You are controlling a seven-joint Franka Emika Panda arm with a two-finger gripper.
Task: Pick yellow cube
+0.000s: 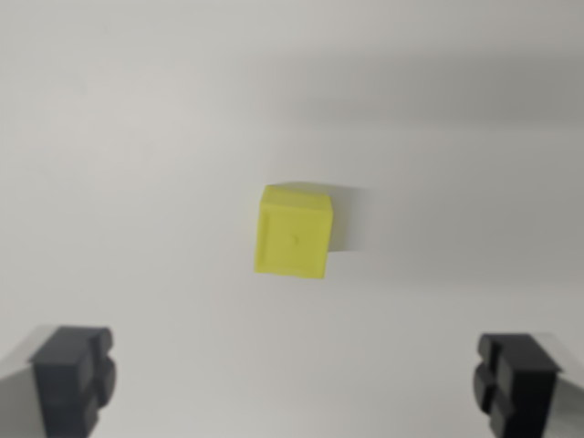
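A yellow cube [293, 231] sits alone on a plain white surface [137, 137], close to the middle of the wrist view and slightly turned, so its top face and a thin strip of its far side show. A soft shadow falls to its right. The tool [294, 381] hangs above with its jaws spread wide apart and holding nothing: one dark fingertip [73, 376] shows at the near left corner, the other at the near right corner. The cube lies farther out than both fingertips, roughly midway between them and touching neither.
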